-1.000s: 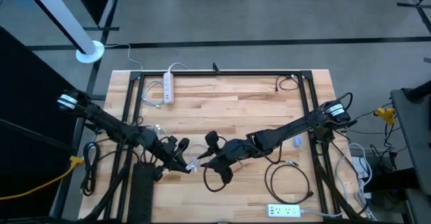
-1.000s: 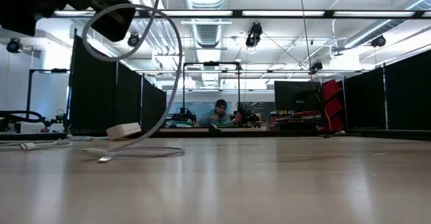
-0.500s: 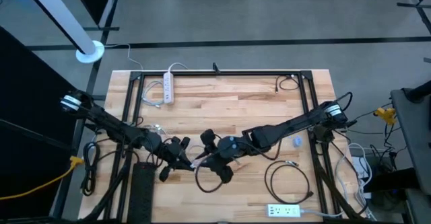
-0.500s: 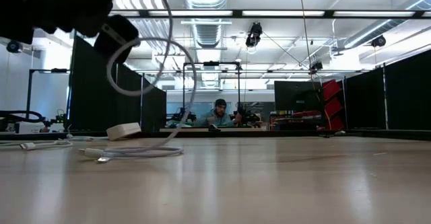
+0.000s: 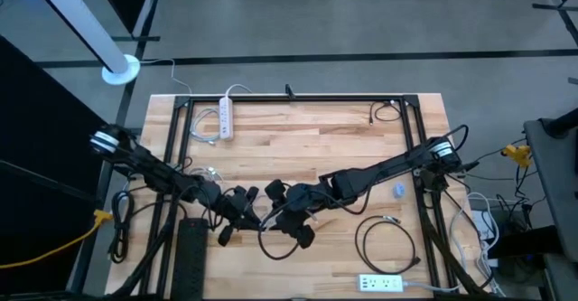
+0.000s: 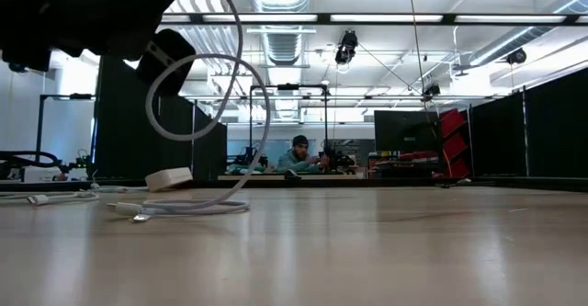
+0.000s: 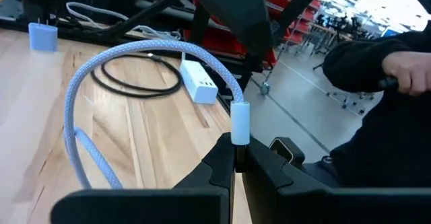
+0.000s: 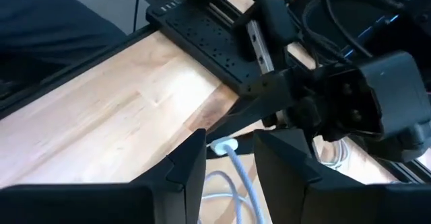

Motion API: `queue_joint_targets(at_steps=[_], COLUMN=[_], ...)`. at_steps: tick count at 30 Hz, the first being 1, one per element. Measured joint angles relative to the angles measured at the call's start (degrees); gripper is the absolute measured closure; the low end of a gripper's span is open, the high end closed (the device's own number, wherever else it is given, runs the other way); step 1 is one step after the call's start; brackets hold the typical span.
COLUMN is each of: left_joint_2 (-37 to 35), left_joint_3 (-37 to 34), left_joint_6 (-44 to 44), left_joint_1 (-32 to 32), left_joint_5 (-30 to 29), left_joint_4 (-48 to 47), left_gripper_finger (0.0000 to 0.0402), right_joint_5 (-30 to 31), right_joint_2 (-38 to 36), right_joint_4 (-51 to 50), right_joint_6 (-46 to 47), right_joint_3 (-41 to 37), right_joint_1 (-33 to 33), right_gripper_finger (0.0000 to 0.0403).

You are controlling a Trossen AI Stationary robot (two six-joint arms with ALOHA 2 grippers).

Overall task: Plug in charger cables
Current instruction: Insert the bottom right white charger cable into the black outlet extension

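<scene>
Step judged: two-arm handover of white charger cable above near-centre table.

Left gripper clenched on cable's plug end, loop arching toward 10 o'clock.

Right gripper parted, straddling same plug.

Next: carry plug to black power strip, 7 o'clock in high view. Plug tip hidden between fingers.

Bright overhead strip lights, soft shadows, blurred foreground in low view.
</scene>
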Motion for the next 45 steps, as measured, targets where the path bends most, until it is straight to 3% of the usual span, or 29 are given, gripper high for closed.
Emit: queue_joint_targets(at_steps=[15, 25, 45], left_joint_2=[3.38, 3.4, 3.33], left_joint_3=[0.02, 0.0, 0.13], left_joint_6=[0.61, 0.65, -1.1], left_joint_1=[0.07, 0.0, -0.52], left_joint_5=[-0.02, 0.35, 2.1], left_joint_4=[3.79, 3.44, 4.09], left_gripper_finger=[0.0395, 0.0395, 0.0392], right_joint_5=[-0.56, -0.72, -0.76], right_joint_2=[3.57, 3.53, 2.24], right_joint_4=[0.7, 0.54, -0.45], right_joint_6=[-1.56, -1.42, -3.78], right_joint_3=[0.02, 0.04, 0.11], right_joint_1=[-0.2, -0.25, -0.25], right_gripper_finger=[0.0327, 0.0397, 0.0402])
